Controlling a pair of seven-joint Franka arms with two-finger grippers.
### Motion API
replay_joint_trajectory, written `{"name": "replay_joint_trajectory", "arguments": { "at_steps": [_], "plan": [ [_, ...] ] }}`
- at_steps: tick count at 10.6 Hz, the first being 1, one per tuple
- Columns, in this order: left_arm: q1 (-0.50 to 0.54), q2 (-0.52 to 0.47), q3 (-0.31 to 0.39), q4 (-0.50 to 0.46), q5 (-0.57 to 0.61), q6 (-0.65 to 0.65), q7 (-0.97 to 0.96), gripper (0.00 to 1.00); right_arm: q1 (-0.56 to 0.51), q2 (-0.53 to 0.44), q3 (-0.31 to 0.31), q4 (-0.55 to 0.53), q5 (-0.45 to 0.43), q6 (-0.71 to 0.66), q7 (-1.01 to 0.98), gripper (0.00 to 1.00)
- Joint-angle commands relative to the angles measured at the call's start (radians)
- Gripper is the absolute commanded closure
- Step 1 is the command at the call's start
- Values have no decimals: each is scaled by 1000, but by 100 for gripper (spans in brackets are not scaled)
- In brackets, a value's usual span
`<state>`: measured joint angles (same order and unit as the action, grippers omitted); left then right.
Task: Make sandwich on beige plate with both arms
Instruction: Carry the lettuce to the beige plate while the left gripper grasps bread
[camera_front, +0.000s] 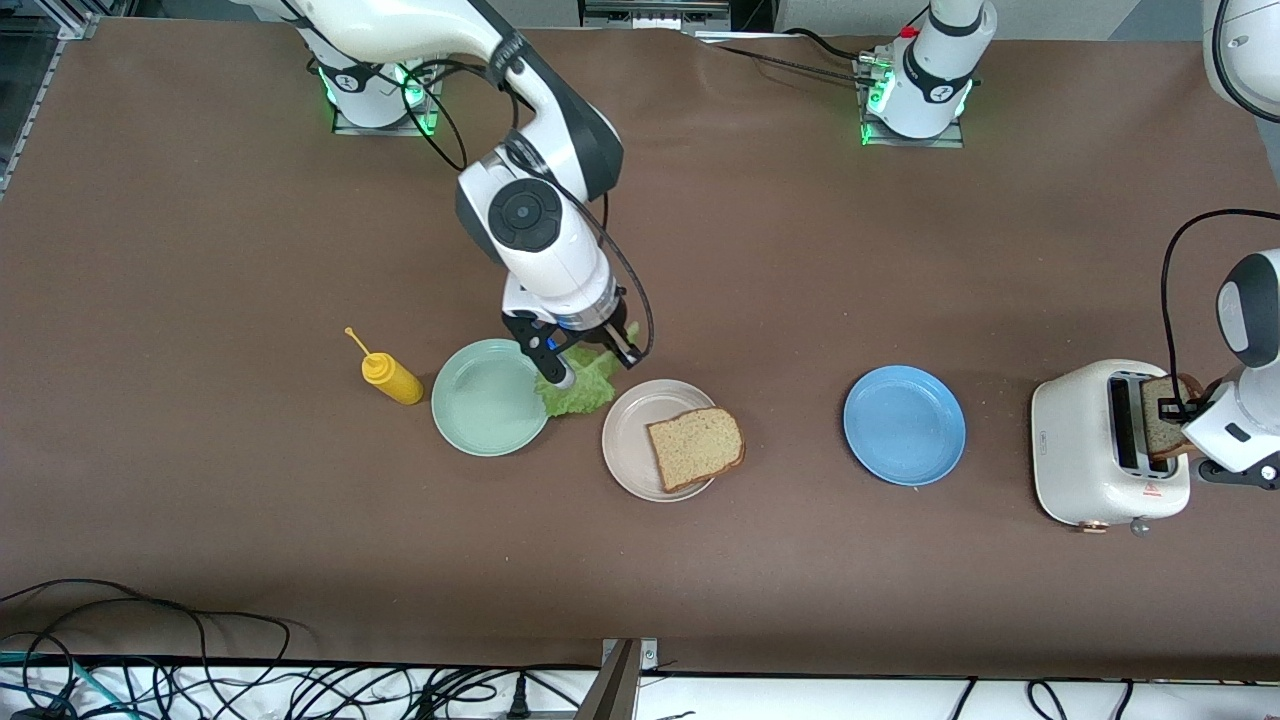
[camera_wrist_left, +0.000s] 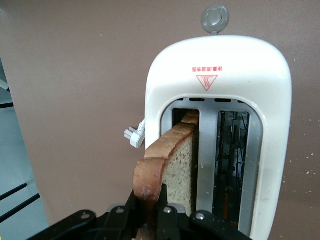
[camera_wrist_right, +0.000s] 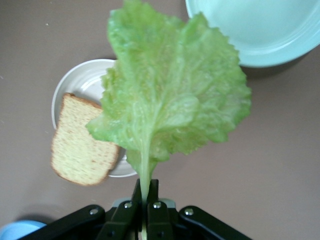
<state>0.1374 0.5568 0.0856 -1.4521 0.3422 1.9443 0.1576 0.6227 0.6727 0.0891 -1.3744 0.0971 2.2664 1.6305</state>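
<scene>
A ruffled green lettuce leaf (camera_front: 583, 385) (camera_wrist_right: 170, 100) hangs by its stem from my right gripper (camera_front: 580, 362) (camera_wrist_right: 146, 192), which is shut on it over the table between the mint green plate and the beige plate (camera_front: 630, 425) (camera_wrist_right: 85, 80). One tan bread slice (camera_front: 696, 447) (camera_wrist_right: 82, 150) lies on the beige plate, overhanging its rim. At the left arm's end, a second bread slice (camera_front: 1160, 420) (camera_wrist_left: 175, 160) stands in a slot of the white toaster (camera_front: 1085, 440) (camera_wrist_left: 220, 65). My left gripper (camera_front: 1170, 410) (camera_wrist_left: 149, 200) is shut on its brown crust.
A mint green plate (camera_front: 485, 400) (camera_wrist_right: 260, 30) sits beside the beige plate toward the right arm's end, with a yellow mustard bottle (camera_front: 390, 378) lying past it. A blue plate (camera_front: 905, 425) (camera_wrist_right: 15, 232) lies between the beige plate and the toaster.
</scene>
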Motion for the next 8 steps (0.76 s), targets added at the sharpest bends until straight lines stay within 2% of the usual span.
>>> {"name": "replay_joint_trajectory", "arguments": {
  "at_steps": [1,3,8],
  "plan": [
    [7,18,-7,59,14,-22,-1,100,32,100,-3,31,7,167,196,100],
    [7,18,-6,113,-66,-105,0,100,34,180,1,84,6,290,339,100],
    [4,9,-9,176,-86,-209,0,100,34,304,52,129,6,568,521,100]
  ]
}}
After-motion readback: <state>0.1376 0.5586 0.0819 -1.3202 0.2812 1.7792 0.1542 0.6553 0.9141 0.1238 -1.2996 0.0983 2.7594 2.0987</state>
